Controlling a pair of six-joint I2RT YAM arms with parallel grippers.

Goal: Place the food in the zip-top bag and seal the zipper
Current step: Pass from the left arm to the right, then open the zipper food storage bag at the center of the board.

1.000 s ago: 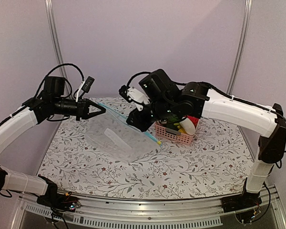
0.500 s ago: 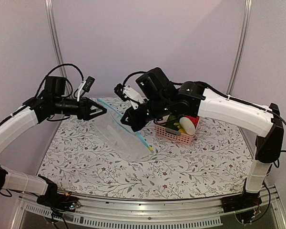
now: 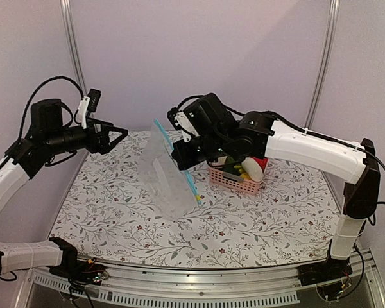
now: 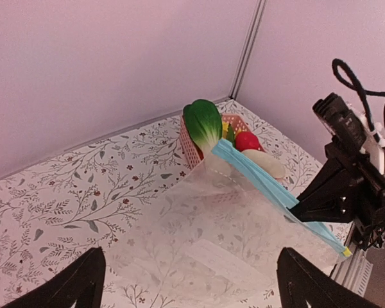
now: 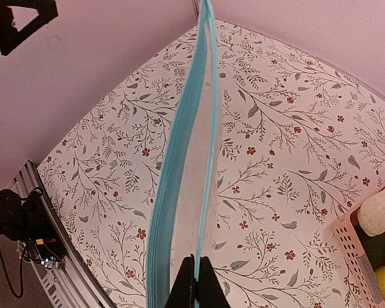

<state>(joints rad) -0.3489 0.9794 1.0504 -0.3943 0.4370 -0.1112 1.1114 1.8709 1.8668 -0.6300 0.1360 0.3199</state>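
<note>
The clear zip-top bag [image 3: 167, 179] hangs upright over the table, its light-blue zipper [image 3: 179, 168] running down its right edge. My right gripper [image 3: 179, 157] is shut on one lip of the zipper [image 5: 179, 167], and the mouth gapes a little in the right wrist view. My left gripper [image 3: 112, 138] stands open to the left of the bag, apart from it. Its fingers [image 4: 77, 285] frame the bag [image 4: 212, 237] without touching. The food lies in the pink basket [image 3: 234, 181]: bok choy [image 4: 203, 123], a red fruit [image 4: 246, 140] and a pale fruit [image 4: 266, 163].
The basket [image 4: 191, 144] stands at the back right of the floral tablecloth [image 3: 115, 212], to the right of the bag. Purple walls close in the back and sides. A metal rail [image 3: 179, 289] runs along the near edge.
My left gripper has opened, let go of the bag's edge and drawn back to the left. The bag, held by my right gripper, has swung from lying slanted to hanging upright.
</note>
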